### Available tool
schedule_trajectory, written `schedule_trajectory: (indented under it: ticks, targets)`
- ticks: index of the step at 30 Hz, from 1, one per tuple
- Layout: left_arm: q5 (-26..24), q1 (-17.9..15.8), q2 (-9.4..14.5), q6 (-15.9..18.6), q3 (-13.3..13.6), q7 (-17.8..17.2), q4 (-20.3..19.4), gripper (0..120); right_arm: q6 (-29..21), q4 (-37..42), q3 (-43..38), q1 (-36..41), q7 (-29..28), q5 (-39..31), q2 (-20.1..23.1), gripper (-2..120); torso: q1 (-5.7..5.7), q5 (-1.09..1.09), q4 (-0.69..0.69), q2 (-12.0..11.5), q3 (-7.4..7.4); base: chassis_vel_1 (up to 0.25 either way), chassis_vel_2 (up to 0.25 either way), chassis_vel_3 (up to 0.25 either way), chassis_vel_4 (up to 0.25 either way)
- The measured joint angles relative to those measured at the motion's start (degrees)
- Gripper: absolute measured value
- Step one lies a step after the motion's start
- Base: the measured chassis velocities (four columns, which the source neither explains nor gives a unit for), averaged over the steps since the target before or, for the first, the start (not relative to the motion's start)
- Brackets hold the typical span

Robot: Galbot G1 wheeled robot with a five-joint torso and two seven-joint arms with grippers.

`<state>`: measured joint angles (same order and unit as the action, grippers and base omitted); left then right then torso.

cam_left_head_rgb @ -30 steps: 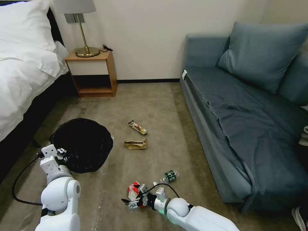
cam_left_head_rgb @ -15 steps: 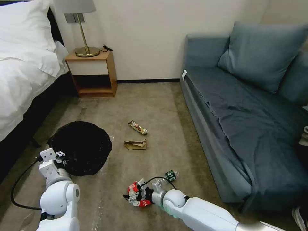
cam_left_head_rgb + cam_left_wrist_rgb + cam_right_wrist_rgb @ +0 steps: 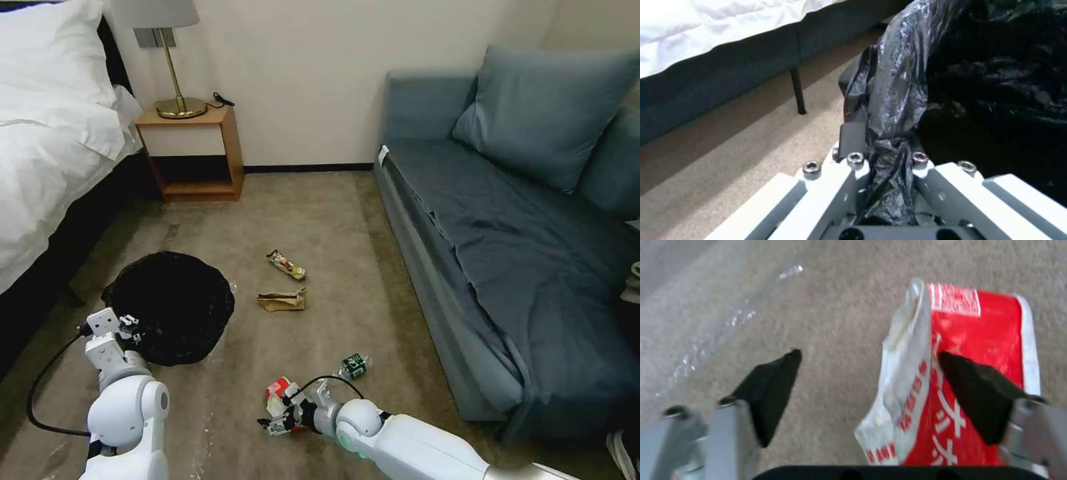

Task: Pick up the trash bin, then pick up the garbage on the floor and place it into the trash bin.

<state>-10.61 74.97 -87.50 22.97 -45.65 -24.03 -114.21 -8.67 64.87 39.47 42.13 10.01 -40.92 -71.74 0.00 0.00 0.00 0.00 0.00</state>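
Your left gripper [image 3: 882, 160] pinches the trash bin [image 3: 170, 307] liner, while your right gripper [image 3: 867, 386] spreads wide over the red-and-white snack bag [image 3: 960, 350] on the floor.

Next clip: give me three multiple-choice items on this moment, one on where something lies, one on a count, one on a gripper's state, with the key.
1. Where is the trash bin?
A. on the sofa
B. on the carpet near the bed
C. on the nightstand

2. How many litter pieces lie on the carpet?
A. two
B. six
C. four

3. How do the right gripper jaws stand?
A. open, astride one edge of the red-and-white snack bag
B. shut on the bottle
C. shut on the paper bag

Key: B, the bin sits on the floor beside the bed, its black liner pinched in the left gripper. C, the snack bag, green-label bottle, brown paper bag and gold-brown wrapper. A, the right wrist view shows the fingers spread, one over the bag and one over bare carpet.
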Motion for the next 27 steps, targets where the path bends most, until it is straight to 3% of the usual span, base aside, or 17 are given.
schedule_trajectory:
  ticks: [4,11,16,19,21,27]
  targets:
    - [0.0,0.0,0.1,0.0,-0.1,0.0,-0.2,3,1.0,-1.0,-0.2,0.6,0.3,1.1,-0.3,59,0.0,0.0,0.0,0.0,0.0,0.0,0.0,0.0,0.0]
    - [-0.1,0.0,0.1,0.0,-0.1,0.0,-0.2,3,1.4,-1.1,-0.7,0.6,0.3,1.3,-0.5,39,0.0,0.0,0.0,0.0,0.0,0.0,0.0,0.0,0.0]
    - [-0.1,-0.3,0.2,0.0,-0.1,0.0,-0.2,3,2.3,-1.8,-1.2,0.5,0.5,2.1,-0.6,17,0.0,0.0,0.0,0.0,0.0,0.0,0.0,0.0,0.0]
    - [-0.1,-0.4,0.2,0.0,-0.2,0.0,0.0,3,2.5,-2.2,-1.3,0.7,0.5,2.4,-0.7,11,0.0,0.0,0.0,0.0,0.0,0.0,0.0,0.0,0.0]
    - [-0.2,-0.4,0.3,0.0,-0.2,0.0,0.3,3,3.0,-2.6,-1.6,1.2,0.7,3.1,-0.7,0,0.0,0.0,0.0,0.0,0.0,0.0,0.0,0.0,0.0]
    - [-0.3,-0.9,0.4,0.0,-0.3,0.0,0.8,3,3.8,-2.4,-3.2,1.3,0.8,3.5,-1.0,0,0.0,0.0,0.0,0.0,0.0,0.0,0.0,0.0,0.0]
